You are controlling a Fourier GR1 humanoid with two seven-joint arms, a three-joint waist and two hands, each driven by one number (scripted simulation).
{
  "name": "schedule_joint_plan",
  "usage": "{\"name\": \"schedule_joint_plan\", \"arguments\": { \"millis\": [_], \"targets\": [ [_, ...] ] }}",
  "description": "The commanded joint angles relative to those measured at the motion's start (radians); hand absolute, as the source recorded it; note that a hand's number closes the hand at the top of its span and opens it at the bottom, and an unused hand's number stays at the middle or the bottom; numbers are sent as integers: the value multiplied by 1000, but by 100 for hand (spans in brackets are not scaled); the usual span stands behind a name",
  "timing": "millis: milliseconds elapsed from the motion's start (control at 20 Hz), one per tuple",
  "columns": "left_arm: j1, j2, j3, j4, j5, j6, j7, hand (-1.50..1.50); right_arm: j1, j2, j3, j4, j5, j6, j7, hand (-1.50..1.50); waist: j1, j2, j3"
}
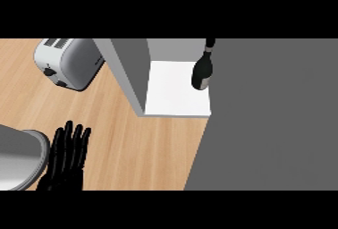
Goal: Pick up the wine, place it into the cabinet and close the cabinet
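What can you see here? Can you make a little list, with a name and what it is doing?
wine bottle: dark, standing on the white floor inside the cabinet, at its right edge
cabinet: grey, with a white floor inside
cabinet door: big grey panel covering the view's right side
toaster: silver, on the wooden counter left of the cabinet
counter: light wood
left hand: black, fingers straight, resting at the lower left, holding nothing
grey forearm: beside the left hand
right hand: not in view
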Motion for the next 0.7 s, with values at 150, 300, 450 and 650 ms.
{"name": "schedule_joint_plan", "arguments": {
  "millis": [150, 300, 450, 650],
  "targets": [
    [117, 113, 144, -86, 96, -107, -23, -150, -119, 148, 238, -82, 14, -95, 216, 150, 8, 2, -1],
    [160, 116, 142, -97, 97, -127, -46, -150, -187, 235, 307, -6, 70, -148, 217, 150, 14, -2, -3],
    [203, 155, 196, -113, 137, -184, -58, -150, -288, 238, 322, 41, 84, -225, 219, 150, 20, -2, -2],
    [244, 201, 278, -101, 204, -278, -68, -150, -440, 240, 332, 144, 95, -390, 210, 150, 27, 1, -2]
  ]
}}
